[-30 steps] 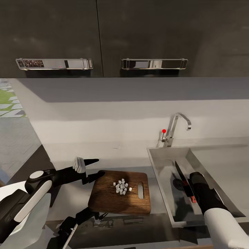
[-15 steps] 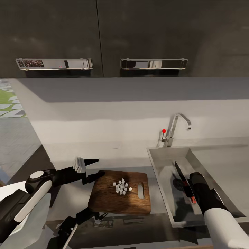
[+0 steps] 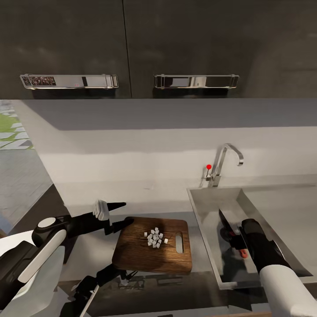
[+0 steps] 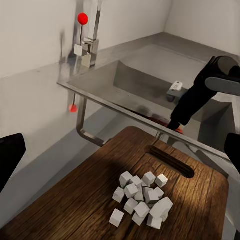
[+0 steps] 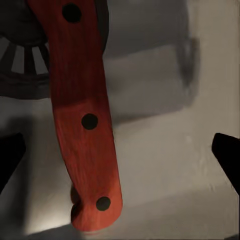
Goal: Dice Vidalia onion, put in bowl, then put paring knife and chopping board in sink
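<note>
Two pincers stand open: right pincer over the paring knife lying loose in the sink; withdraw straight up. Left pincer waits beside the chopping board.

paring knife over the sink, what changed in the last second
The red-handled dark-bladed paring knife has dropped out of the right pincer, whose fingers now stand open, and lies lower in the stainless steel sink, its red handle on the basin floor. The dark brown wooden chopping board, the white diced onion cubes and the left pincer stayed put.
</note>
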Tool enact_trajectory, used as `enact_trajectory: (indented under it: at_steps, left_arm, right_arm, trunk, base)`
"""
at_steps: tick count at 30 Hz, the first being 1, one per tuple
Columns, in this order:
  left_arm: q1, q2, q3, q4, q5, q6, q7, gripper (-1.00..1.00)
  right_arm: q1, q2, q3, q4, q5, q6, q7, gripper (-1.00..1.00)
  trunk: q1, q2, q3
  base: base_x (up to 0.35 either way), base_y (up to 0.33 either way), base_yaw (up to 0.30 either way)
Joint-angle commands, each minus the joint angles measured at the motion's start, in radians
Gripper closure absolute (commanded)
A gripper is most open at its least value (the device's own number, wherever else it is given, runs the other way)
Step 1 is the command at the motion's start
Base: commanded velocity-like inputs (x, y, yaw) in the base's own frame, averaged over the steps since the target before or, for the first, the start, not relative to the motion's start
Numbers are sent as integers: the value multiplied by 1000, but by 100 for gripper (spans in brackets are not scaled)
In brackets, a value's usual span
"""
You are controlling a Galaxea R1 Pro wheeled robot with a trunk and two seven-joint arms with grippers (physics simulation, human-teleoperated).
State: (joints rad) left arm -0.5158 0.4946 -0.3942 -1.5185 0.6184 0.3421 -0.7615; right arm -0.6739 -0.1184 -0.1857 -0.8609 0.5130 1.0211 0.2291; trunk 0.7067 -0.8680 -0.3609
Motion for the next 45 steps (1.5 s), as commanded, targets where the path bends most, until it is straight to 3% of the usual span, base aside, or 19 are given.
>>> enact_trajectory:
  at_steps: [1, 9, 15, 20, 25, 33, 34, 35, 37, 45]
  left_arm:
    - [-1, 1, -2, 0, 11, 9, 1, -100]
    - [-1, 1, -2, 0, 10, 9, 1, -100]
    - [-1, 1, -2, 0, 10, 9, 1, -100]
    - [-1, 1, -2, 0, 11, 9, 1, -100]
    - [-1, 1, -2, 1, 11, 9, 1, -100]
    - [-1, 1, -2, 1, 10, 9, 1, -100]
    - [-1, 1, -2, 1, 10, 9, 1, -100]
    - [-1, 1, -2, 0, 10, 9, 1, -100]
    - [-1, 1, -2, 0, 10, 9, 1, -100]
    - [-1, 1, -2, 0, 10, 10, 2, -100]
  right_arm:
    - [-1, 0, -1, -3, 10, 3, 10, -100]
    - [-1, 1, 0, -50, 10, 6, 10, -100]
    - [0, 2, 3, -148, 9, 7, 28, -100]
    - [0, 3, 5, -186, 9, 8, 89, -100]
    - [7, 3, 8, -262, 9, 5, 219, -100]
    - [23, 5, 8, -353, 9, 3, 287, -100]
    - [25, 5, 8, -365, 9, 3, 294, -100]
    - [46, 5, 8, -446, 9, 1, 343, -100]
    - [55, 5, 8, -480, 10, 1, 371, -100]
    - [67, 5, 5, -546, 10, -2, 481, -100]
  trunk:
    - [0, -1, -1]
    - [0, -1, -1]
    - [0, -1, -1]
    - [0, -1, -1]
    - [0, -1, -1]
    - [0, -1, -1]
    - [0, -1, -1]
    - [0, -1, -1]
    - [0, -1, -1]
    - [0, -1, -1]
  base:
    - [0, 0, 0]
    - [0, 0, 0]
    - [0, 0, 0]
    - [0, 0, 0]
    - [0, 0, 0]
    - [-11, 17, 0]
    - [-83, 144, 0]
    - [-133, 250, 0]
    - [-129, 267, 0]
    - [-92, 297, 0]
